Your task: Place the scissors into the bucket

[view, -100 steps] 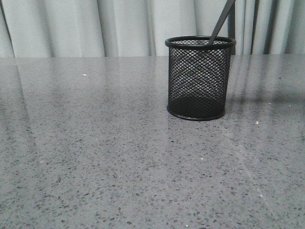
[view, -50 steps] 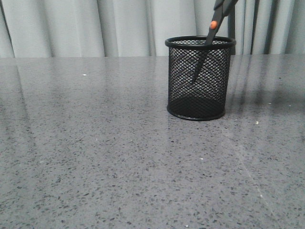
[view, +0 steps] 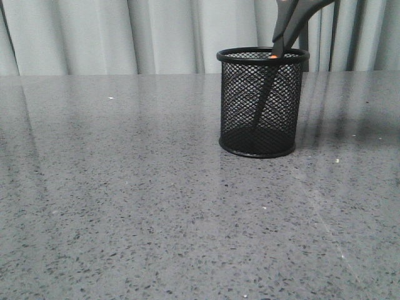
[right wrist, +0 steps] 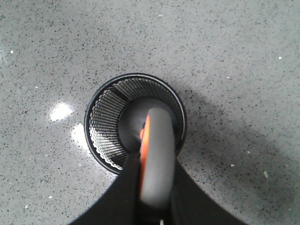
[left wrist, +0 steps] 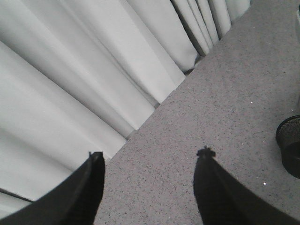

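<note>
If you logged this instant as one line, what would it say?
right claw: shut on grey-handled orange-lined scissors | blades inside black wire-mesh bucket | left claw: open, empty

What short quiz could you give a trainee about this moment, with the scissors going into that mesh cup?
1. True or false: the scissors lie flat on the table.
2. Which gripper holds the scissors? A) left B) right C) neither
3. Fill in: the blades point down into the ____.

Key
1. False. They hang tilted, blades inside the bucket, handles above its rim.
2. B. The right gripper is clamped on the handle, straight above the bucket; the left gripper is open and empty, off to the side near the curtain.
3. Bucket.
</note>
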Tool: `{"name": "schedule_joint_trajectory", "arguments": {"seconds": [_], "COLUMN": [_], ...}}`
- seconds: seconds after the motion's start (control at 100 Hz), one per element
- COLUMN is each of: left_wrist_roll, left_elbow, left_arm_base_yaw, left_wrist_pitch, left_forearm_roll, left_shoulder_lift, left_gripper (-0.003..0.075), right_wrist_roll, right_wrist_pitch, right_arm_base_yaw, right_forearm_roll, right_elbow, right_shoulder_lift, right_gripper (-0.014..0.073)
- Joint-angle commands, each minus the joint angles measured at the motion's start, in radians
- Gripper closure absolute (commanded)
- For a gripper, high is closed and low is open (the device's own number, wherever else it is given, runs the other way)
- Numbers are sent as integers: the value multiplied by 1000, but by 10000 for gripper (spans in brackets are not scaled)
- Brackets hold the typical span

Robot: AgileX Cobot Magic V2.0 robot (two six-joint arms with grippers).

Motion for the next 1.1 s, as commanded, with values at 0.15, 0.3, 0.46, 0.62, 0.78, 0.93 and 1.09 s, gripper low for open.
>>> {"name": "schedule_joint_trajectory", "arguments": {"seconds": [0.15, 0.3, 0.46, 0.62, 0.78, 0.93, 1.09], "left_wrist_roll": [-13, -13, -13, -13, -13, -13, -30], "left_elbow": [-27, -27, -27, -27, -27, -27, -27], "left_arm_base_yaw": [4, 4, 4, 4, 4, 4, 4], "left_wrist_pitch": [-19, -19, -17, -17, -17, -17, -17], "left_forearm_roll": [-9, -9, -9, -9, -9, -4, 0], "left_shoulder_lift": [-26, -26, -26, -26, -26, -26, -26], "left_gripper": [335, 335, 335, 335, 335, 390, 629], "right_wrist_roll": [-1, -1, -1, -1, 1, 1, 1], "right_wrist_pitch": [-16, -14, 16, 55, 43, 2, -76], "right_arm_base_yaw": [0, 0, -6, -31, -43, -43, -43], "right_forearm_roll": [10, 10, 0, 0, 0, 0, 0], "right_elbow": [-34, -34, -78, -193, -275, -277, -224], "right_shoulder_lift": [-29, -29, -31, -40, -80, -139, -210], "right_gripper": [477, 402, 359, 358, 369, 564, 648]}}
